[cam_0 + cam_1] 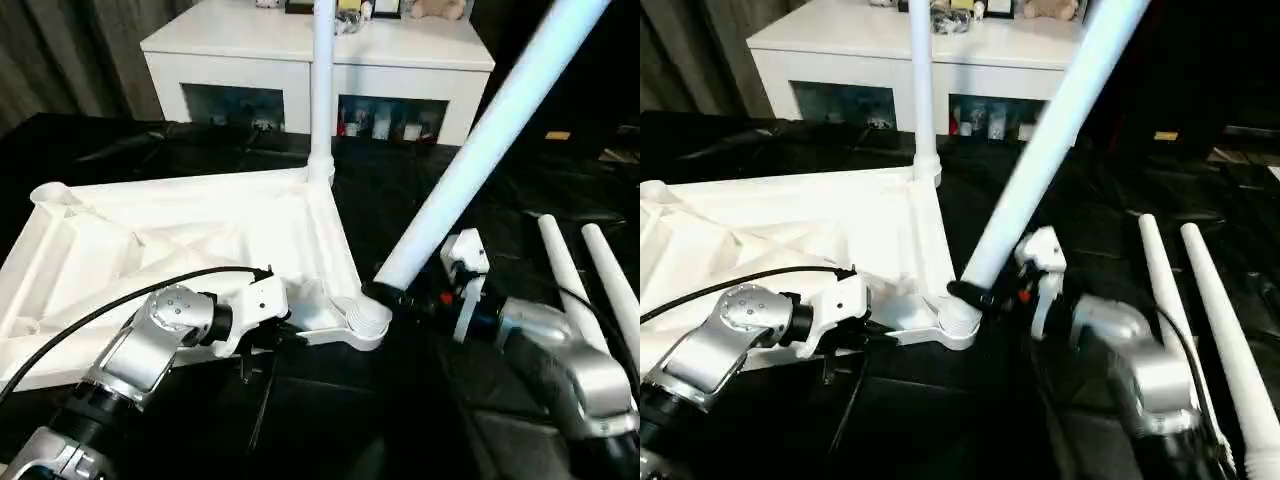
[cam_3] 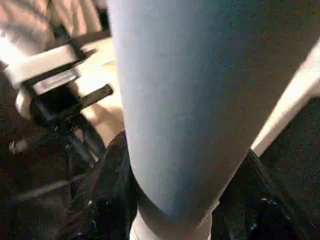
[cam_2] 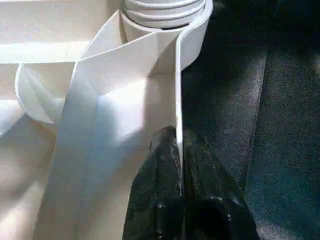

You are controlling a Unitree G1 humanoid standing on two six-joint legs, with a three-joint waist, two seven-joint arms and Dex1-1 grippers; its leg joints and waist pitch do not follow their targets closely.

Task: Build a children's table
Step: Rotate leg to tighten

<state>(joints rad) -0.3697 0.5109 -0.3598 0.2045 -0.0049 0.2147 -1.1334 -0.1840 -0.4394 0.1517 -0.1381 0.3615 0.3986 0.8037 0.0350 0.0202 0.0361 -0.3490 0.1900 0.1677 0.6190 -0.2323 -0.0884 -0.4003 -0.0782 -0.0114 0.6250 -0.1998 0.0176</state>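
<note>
You see the tabletop (image 1: 180, 250) lying underside up on the dark floor (image 1: 420, 200), in front of the white cabinet (image 1: 300, 60). The left gripper (image 3: 179, 150) is clenched on the thin rim wall just beside the tabletop's near corner socket (image 1: 362, 322). The right gripper (image 1: 385, 293) grasps the tilted leg (image 1: 480, 150) at that socket; one finger shows across the front of the leg. A fitted leg (image 1: 322, 90) stands at the tabletop's far corner, its top cut off. Two spare legs (image 1: 590, 270) lie right of the tabletop.
</note>
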